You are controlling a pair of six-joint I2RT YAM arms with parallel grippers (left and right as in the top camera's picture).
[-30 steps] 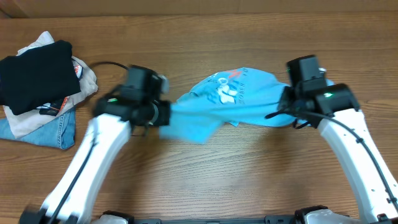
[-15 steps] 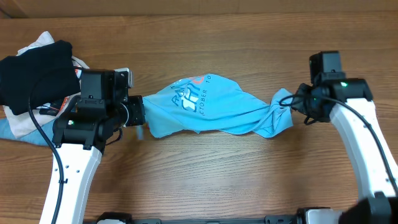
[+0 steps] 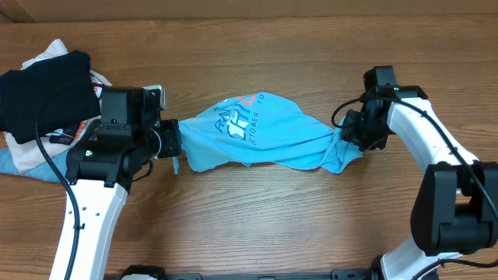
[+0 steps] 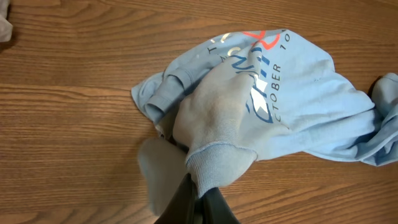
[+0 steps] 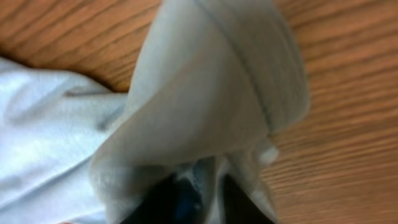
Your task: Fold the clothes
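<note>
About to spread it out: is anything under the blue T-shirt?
Only the table shows along the near and far edges of the T-shirt. Directly beneath the bunched cloth is covered, so I cannot tell.

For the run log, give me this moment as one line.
left pincer: shut on T-shirt | right pincer: closing on T-shirt | T-shirt: bunched, held by left pincer only, not folded

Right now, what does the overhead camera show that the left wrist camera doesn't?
Only overhead: the pile of other clothes at the left edge, and the right claw closing on the far end of the shirt. Only left wrist: the ribbed cuff pinched in the left claw, close up. Both: the blue shirt with its lettering, over the wooden table.
</note>
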